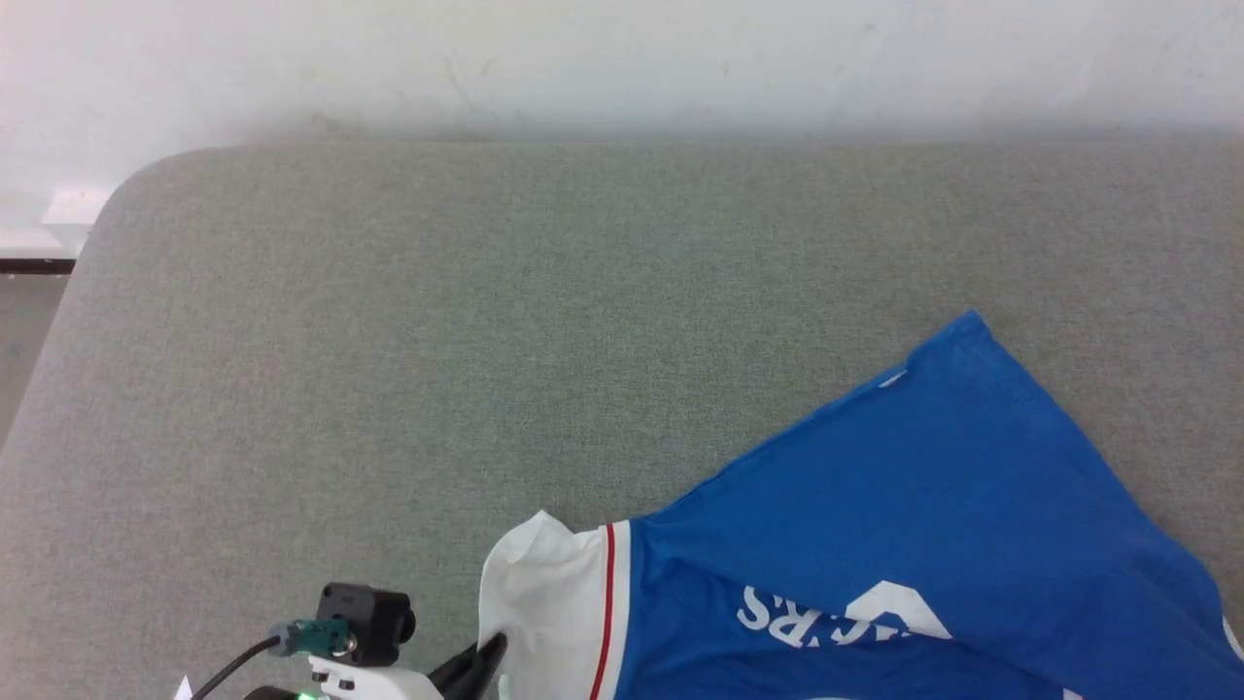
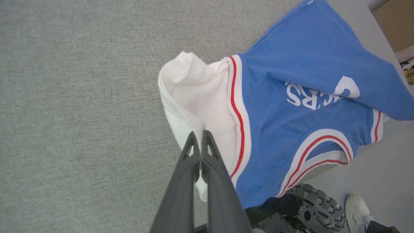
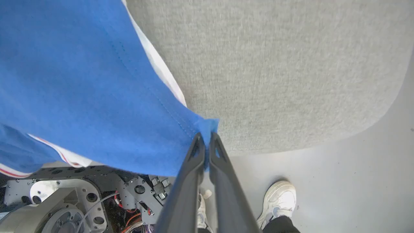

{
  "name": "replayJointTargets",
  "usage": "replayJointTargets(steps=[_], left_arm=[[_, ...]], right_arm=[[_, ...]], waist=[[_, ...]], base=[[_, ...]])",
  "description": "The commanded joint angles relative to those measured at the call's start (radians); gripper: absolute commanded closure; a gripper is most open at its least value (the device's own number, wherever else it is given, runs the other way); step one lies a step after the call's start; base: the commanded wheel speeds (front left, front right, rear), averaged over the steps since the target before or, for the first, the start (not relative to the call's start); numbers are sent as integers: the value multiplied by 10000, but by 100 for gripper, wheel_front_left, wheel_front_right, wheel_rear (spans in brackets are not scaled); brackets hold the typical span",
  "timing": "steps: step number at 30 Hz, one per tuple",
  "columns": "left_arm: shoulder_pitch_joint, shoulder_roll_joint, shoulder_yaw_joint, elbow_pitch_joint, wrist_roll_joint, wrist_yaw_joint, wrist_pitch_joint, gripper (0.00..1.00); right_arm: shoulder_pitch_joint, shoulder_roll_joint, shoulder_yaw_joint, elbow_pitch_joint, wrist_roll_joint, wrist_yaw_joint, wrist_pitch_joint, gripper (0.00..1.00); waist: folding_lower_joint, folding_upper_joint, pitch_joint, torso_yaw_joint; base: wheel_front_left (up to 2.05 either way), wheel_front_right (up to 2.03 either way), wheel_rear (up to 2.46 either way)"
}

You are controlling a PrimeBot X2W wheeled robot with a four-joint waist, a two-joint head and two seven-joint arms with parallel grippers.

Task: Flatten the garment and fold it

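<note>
The garment (image 1: 923,506) is a bright blue shirt with white, red-striped sleeve ends and white letters. It lies partly on the grey padded surface (image 1: 486,340) at the lower right and hangs over its near edge. My left gripper (image 2: 200,133) is shut on the white sleeve end (image 2: 200,97); its dark fingertips (image 1: 483,659) show at the bottom of the head view. My right gripper (image 3: 205,136) is shut on a blue corner of the garment (image 3: 81,81) near the surface's edge.
The grey surface (image 3: 275,64) stretches far back to a white wall (image 1: 622,58). Below the near edge lie the robot's base (image 3: 64,200), a wheel (image 2: 315,202) and a person's white shoes (image 3: 279,200) on the pale floor.
</note>
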Motion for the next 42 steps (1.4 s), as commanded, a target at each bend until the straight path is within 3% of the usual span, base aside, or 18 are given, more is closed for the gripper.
replayJointTargets(steps=[1,8,16,27,38,39,40,42], left_arm=[[-151,-16,-20,-28,44,24,-47,100],[-400,-78,-118,-179,175,41,-75,100],[-857,-310,-492,-465,446,-22,-128,100],[-1428,-849,-1061,-389,706,-125,-354,100],[-1718,-1122,-1304,-5,719,-233,-567,100],[-1725,-1136,-1311,25,707,-236,-580,100],[-1730,-1144,-1312,52,697,-236,-595,100],[-1724,-1152,-1286,105,672,-223,-642,100]], right_arm=[[-223,-6,-46,-305,-231,-9,-89,0],[-1658,-313,418,-868,-282,-9,-373,0],[-4503,-746,2248,-801,87,-9,-439,0],[-7384,-1064,4524,1621,-484,-9,-687,0],[-7349,-1534,5889,3450,-328,-9,-643,0],[-7236,-1571,6033,3555,-256,-9,-564,59],[-7168,-1567,6093,3622,-140,-9,-559,100],[-7152,-1506,6055,3692,14,-9,-819,100]], waist=[[0,-1,134,125],[0,-1,477,469],[0,-1,1365,1336],[0,-1,2424,2453],[0,-1,2773,2947],[0,-1,2764,2956],[0,-1,2751,2955],[0,-1,2677,2911]], base=[[0,0,0],[0,0,0],[0,0,0],[0,0,0],[0,0,0],[0,0,0],[0,0,0],[0,0,0]])
